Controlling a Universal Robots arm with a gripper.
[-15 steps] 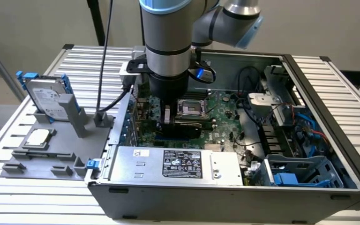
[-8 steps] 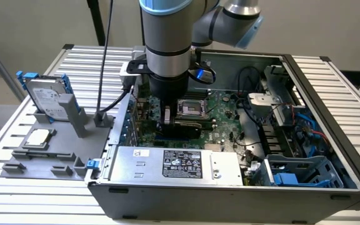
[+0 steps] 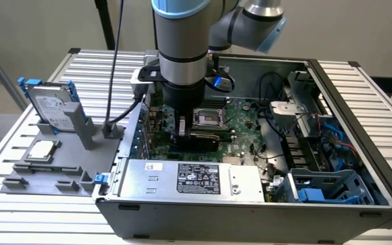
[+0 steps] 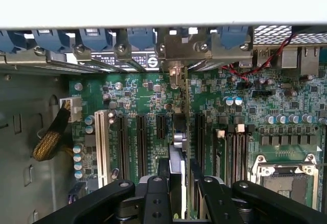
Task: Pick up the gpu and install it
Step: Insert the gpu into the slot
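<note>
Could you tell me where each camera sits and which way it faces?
Exterior view: off the arm, above, looking down into the open grey computer case; the arm and gripper show.
Wrist view: on the wrist, looking down past the gripper's black fingers holding the thin upright gpu.
Shared: the green motherboard.

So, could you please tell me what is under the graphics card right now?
The green motherboard with its black slots lies beneath the graphics card, held on edge by the tool. The card's lower edge is hidden.
</note>
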